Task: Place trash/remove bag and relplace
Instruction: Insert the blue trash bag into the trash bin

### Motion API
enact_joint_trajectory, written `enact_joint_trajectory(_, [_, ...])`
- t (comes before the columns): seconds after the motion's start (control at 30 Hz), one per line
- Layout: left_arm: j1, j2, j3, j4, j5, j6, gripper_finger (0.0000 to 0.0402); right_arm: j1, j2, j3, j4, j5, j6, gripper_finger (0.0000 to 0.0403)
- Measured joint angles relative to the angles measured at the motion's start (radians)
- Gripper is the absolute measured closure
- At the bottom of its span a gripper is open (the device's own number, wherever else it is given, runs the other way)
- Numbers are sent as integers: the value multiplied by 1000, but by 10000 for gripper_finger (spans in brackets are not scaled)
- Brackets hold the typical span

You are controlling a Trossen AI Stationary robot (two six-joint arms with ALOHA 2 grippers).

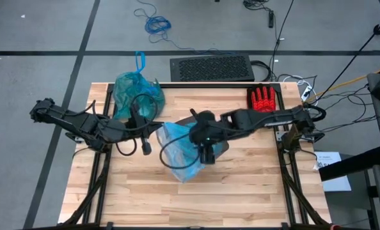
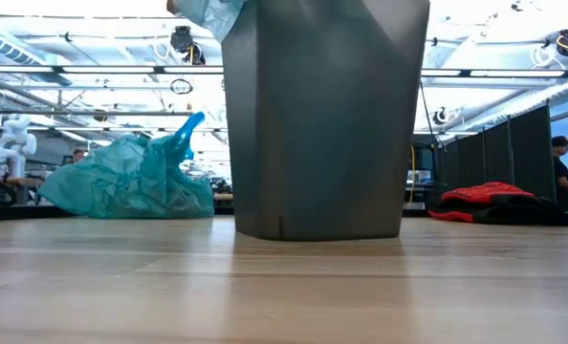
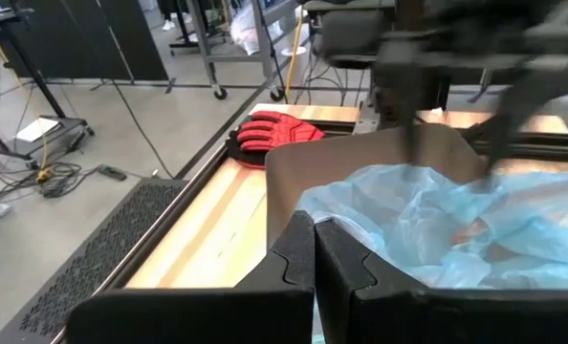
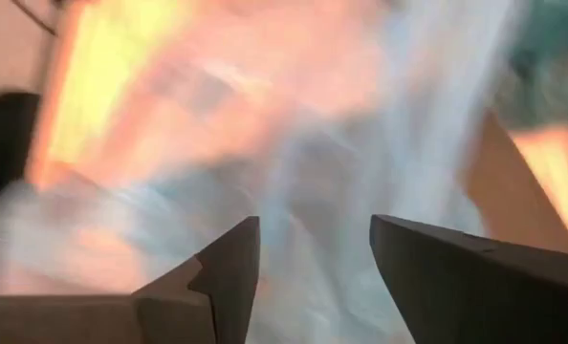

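Note:
The teal-green bag (image 1: 135, 92) sits full and knotted on the table's far left part, also seen in the low view (image 2: 131, 182). No loose trash shows. A grey bin (image 2: 322, 124) stands mid-table with a paler sky-blue bag (image 1: 177, 153) draped over its mouth and left side. My right gripper (image 4: 313, 258) is open over the bin's mouth (image 1: 206, 150), pointing down at that blue plastic. My left gripper (image 3: 315, 253) is shut just left of the bin (image 1: 145, 142), level, facing the blue bag (image 3: 427, 225). My right gripper hangs open over the sky-blue bag at the bin's mouth, coming from above. The wrist view is blurred, so I cannot tell whether its fingers (image 4: 227, 277) touch the plastic. My left gripper pinches the blue bag's edge.
A red glove (image 1: 263, 99) lies at the table's far right corner, seen too in the low view (image 2: 490, 201). A black ribbed mat (image 1: 210, 68) lies on the floor beyond the far edge. Bare wood (image 1: 196, 201) stretches along the near half. People stand in the room behind.

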Motion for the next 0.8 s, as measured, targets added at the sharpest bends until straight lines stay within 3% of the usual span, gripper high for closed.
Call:
enact_joint_trajectory(0.2, [0,0,0,-11,-7,0,401,65,24,0,168,-67,4,212])
enact_joint_trajectory(0.37, [0,0,0,-10,-7,0,401,27,29,-2,199,40,36,221])
enact_joint_trajectory(0.63, [0,0,-1,-14,-29,8,401,-19,30,-103,318,-121,93,205])
enact_joint_trajectory(0.8, [0,0,-1,-15,-32,7,401,-23,30,-145,341,-72,103,201])
